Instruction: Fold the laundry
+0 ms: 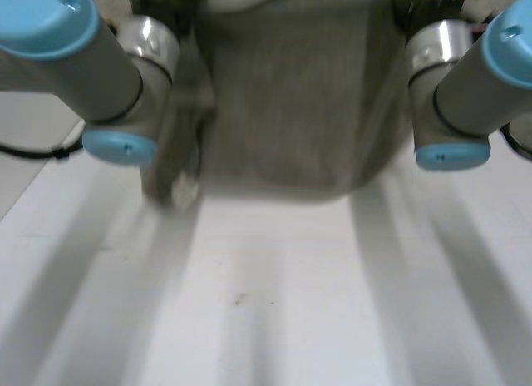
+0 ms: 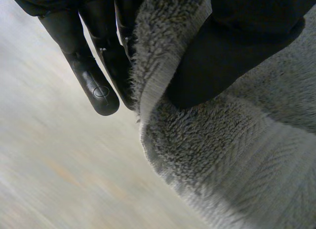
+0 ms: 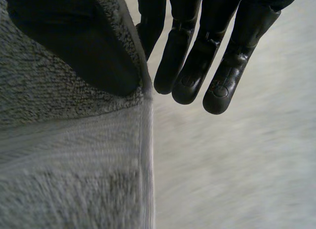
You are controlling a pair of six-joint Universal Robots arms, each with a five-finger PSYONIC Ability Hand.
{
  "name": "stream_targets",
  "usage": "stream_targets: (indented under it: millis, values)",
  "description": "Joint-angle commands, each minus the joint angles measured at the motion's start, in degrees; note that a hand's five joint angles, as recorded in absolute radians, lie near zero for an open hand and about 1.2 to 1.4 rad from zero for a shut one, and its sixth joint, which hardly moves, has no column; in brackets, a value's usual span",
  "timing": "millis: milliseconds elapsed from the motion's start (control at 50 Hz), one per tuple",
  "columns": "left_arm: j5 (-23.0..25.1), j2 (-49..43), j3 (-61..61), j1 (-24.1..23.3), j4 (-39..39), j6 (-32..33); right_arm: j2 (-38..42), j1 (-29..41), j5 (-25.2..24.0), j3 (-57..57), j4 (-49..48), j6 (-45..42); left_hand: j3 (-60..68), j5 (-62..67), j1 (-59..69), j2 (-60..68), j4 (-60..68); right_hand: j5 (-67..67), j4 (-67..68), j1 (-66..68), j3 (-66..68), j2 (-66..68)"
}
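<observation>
We see our left hand [image 2: 229,54] pinching the grey towel [image 1: 291,95] at its ten o'clock edge, thumb against fingers. The towel hangs at twelve o'clock over the white surface [image 1: 274,311]. Our right hand [image 3: 74,46] pinches its two o'clock edge.

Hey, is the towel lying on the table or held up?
Held up. The towel hangs between the arms; the left hand and right hand each pinch an edge.

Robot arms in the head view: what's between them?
A grey towel hangs between the left arm and right arm in the head view; the left hand and right hand each pinch its edge.
</observation>
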Motion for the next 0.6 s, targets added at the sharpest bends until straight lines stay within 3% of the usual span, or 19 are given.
stream_targets:
  millis: [20,120,180,280,360,380,560,600]
  values:
    - [4.19,5.82,-8.20,0.71,10.70,0.77,-4.39,-0.19,-1.01,7.44,-4.02,0.46,10.30,10.94,11.20,10.48,10.28,12.48,11.48,24.01,11.74,12.23]
    - [4.54,10.03,-27.04,1.58,8.33,0.95,-7.47,-0.71,-4.97,17.48,-3.31,1.96,10.30,10.94,11.20,10.48,10.28,12.48,11.48,24.01,11.74,12.23]
    - [4.63,10.48,-32.19,1.76,7.71,0.95,-8.43,-0.89,-8.56,24.22,-1.74,1.70,10.30,10.94,11.20,10.48,10.28,12.48,11.48,24.01,11.74,12.23]
    - [9.27,9.78,-48.59,1.94,7.36,1.39,-8.00,-1.15,-11.83,32.16,6.53,1.61,10.30,10.94,11.20,10.48,10.28,12.48,11.48,24.01,11.74,12.23]
    - [12.09,8.82,-53.09,1.94,7.71,1.56,-7.38,-1.24,-12.61,37.51,13.63,1.52,10.16,10.80,11.06,10.34,10.13,12.48,11.48,24.01,11.74,12.23]
    - [12.62,7.94,-54.15,1.94,7.62,1.57,-7.38,-1.24,-12.62,37.52,13.65,1.52,2.50,3.14,3.39,2.68,2.47,12.48,11.48,24.01,11.74,12.23]
    - [12.63,6.26,-55.04,4.13,7.18,0.95,-8.17,-2.12,-11.65,41.65,15.94,2.13,-9.69,-9.05,-8.79,-9.51,-9.72,12.48,11.48,24.01,11.74,12.23]
    - [12.54,7.40,-55.30,5.01,7.01,0.69,-8.26,-2.91,-11.65,41.83,16.11,2.13,-33.78,-33.14,-32.88,-33.60,-33.81,12.48,11.48,24.01,11.74,12.23]
